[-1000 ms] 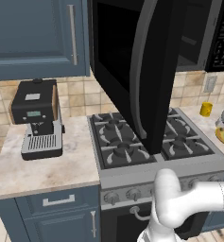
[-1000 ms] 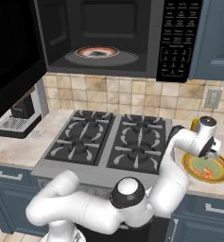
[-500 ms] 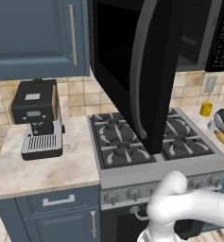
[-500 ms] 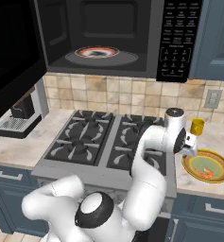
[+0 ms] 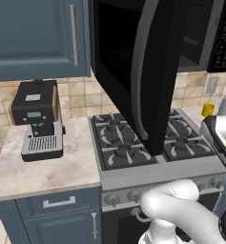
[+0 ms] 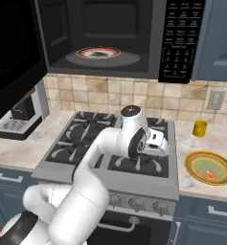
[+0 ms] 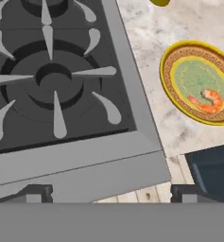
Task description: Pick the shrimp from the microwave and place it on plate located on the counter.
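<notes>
The shrimp (image 6: 209,175) (image 7: 207,100) lies orange on the plate (image 6: 196,162) (image 7: 191,71), near its front rim. That plate rests on the counter (image 6: 225,141) (image 7: 156,38) right of the stove. My gripper (image 6: 161,147) (image 7: 111,194) hangs open over the stove's front right burner, left of the plate, with nothing between its wide-apart fingertips (image 7: 38,194). Above the stove the microwave (image 6: 110,28) stands open, its tall door (image 5: 148,71) swung far out. Inside it sits a round turntable dish (image 6: 98,52).
The gas stovetop (image 6: 86,139) (image 7: 52,80) spans the middle. A small yellow cylinder (image 6: 199,128) (image 5: 208,109) stands behind the plate. At the left a black coffee machine (image 5: 38,119) (image 6: 19,115) occupies the counter. The open door overhangs the stove's left side.
The arm has swung left, carrying the gripper from above the plate to over the stove. The shrimp stays on the plate.
</notes>
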You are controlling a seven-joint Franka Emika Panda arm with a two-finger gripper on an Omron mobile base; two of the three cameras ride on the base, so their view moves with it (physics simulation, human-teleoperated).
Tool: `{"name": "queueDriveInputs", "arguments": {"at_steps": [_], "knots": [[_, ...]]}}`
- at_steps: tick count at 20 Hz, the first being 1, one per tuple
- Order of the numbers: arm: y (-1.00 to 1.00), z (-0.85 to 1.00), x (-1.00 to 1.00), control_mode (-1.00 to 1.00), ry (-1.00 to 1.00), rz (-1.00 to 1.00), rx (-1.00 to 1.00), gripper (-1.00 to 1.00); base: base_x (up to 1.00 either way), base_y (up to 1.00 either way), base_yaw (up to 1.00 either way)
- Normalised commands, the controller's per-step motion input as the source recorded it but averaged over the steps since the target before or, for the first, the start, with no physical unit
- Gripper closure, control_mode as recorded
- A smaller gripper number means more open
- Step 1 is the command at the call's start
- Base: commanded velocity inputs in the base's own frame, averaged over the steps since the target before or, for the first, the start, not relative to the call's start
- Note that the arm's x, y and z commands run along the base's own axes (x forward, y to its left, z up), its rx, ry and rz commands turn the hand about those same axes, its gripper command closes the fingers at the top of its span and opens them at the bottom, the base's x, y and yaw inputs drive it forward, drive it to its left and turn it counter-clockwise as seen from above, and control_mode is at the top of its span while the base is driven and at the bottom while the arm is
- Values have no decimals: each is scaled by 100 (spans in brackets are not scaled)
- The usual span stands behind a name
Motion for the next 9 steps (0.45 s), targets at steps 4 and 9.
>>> {"name": "queueDriveInputs", "arguments": {"at_steps": [4, 9], "knots": [[99, 99, -54, -100, -7, 8, -3, -100, 0, 0, 0], [93, 100, -55, -100, -16, 3, 0, -100, 0, 0, 0]]}}
